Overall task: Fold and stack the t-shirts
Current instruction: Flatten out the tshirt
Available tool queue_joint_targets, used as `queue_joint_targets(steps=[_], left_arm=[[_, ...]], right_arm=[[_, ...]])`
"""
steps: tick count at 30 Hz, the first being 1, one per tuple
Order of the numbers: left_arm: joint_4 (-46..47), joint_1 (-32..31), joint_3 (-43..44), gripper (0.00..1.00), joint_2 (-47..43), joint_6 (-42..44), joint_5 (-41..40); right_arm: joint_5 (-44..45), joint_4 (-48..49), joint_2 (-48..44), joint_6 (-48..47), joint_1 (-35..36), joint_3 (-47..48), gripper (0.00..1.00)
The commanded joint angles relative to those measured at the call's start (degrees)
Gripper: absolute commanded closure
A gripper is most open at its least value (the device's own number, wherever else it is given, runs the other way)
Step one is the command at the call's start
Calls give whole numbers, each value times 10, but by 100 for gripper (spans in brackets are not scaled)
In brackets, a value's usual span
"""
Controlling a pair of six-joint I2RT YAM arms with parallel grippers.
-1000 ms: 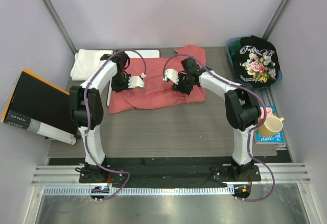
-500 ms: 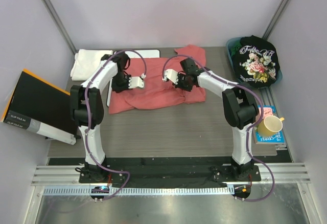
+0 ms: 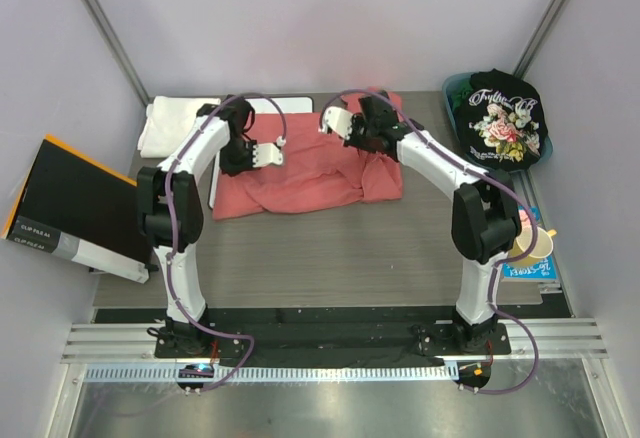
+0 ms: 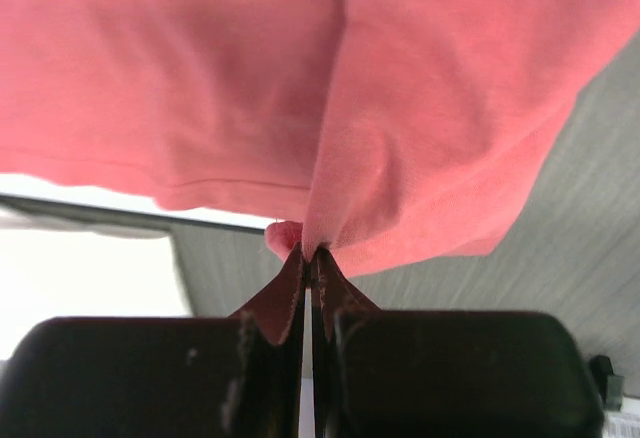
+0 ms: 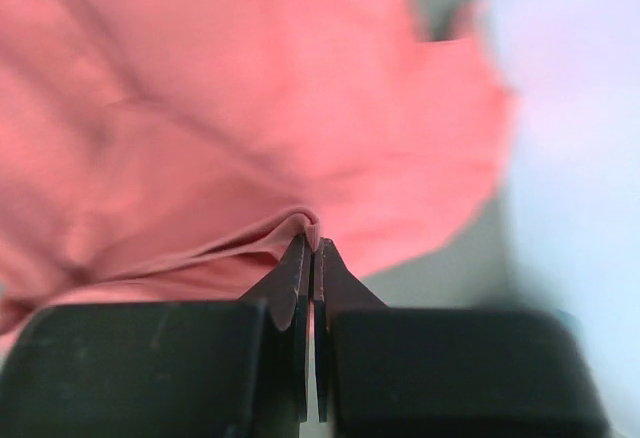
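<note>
A salmon-red t-shirt (image 3: 305,173) lies crumpled in the middle of the table. My left gripper (image 3: 234,161) is at its left edge, and in the left wrist view that gripper (image 4: 307,254) is shut on a pinched fold of red cloth (image 4: 400,138). My right gripper (image 3: 382,140) is at the shirt's far right part; seen from the right wrist, this gripper (image 5: 313,244) is shut on a rolled hem of the same shirt (image 5: 250,128). A black floral t-shirt (image 3: 505,118) fills a teal basket (image 3: 452,86) at the far right. A white folded t-shirt (image 3: 172,123) lies far left.
A white whiteboard (image 3: 290,105) lies partly under the red shirt at the back. A black and orange folder (image 3: 70,203) leans off the table's left side. A yellow mug (image 3: 528,246) stands on a blue book (image 3: 532,269) at the right edge.
My right gripper has shut on the red shirt and moved toward the far edge, lifting a fold of the cloth's right part up with it. The left gripper stayed in place, still gripping.
</note>
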Motion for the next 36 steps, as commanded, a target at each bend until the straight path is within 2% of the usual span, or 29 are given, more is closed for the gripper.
queue_joint_targets(steps=[1, 7, 10, 12, 15, 18, 22, 27, 30, 33, 34, 36], left_arm=[[60, 0, 53, 100, -12, -55, 7], [171, 2, 95, 100, -22, -132, -49], [237, 7, 114, 100, -36, -157, -76], [263, 12, 116, 100, -47, -168, -97], [291, 23, 114, 100, -73, -175, -112], [294, 34, 91, 100, -110, -172, -110], [303, 43, 33, 100, -170, -163, -93], [324, 44, 1, 100, -243, -181, -53], [281, 44, -1, 100, -286, -177, 7], [159, 44, -15, 100, -330, -141, 99], [85, 43, -26, 100, -361, -97, 125], [50, 44, -50, 100, -399, -81, 155]], right_arm=[[86, 133, -65, 1, -6, 30, 99], [192, 298, -74, 7, -50, 28, 99], [212, 293, -71, 75, -93, 90, 99], [204, 251, -72, 116, -129, 149, 99], [167, 164, -77, 190, -163, 216, 99], [122, 116, -109, 227, -202, 225, 99], [48, 110, -189, 240, -241, 162, 99], [-87, 68, -305, 221, -258, 55, 99], [-163, -9, -355, 199, -258, 32, 99], [-212, -83, -406, 175, -278, 30, 99], [-216, -94, -421, 174, -281, 31, 99], [-220, -112, -444, 161, -286, 40, 99]])
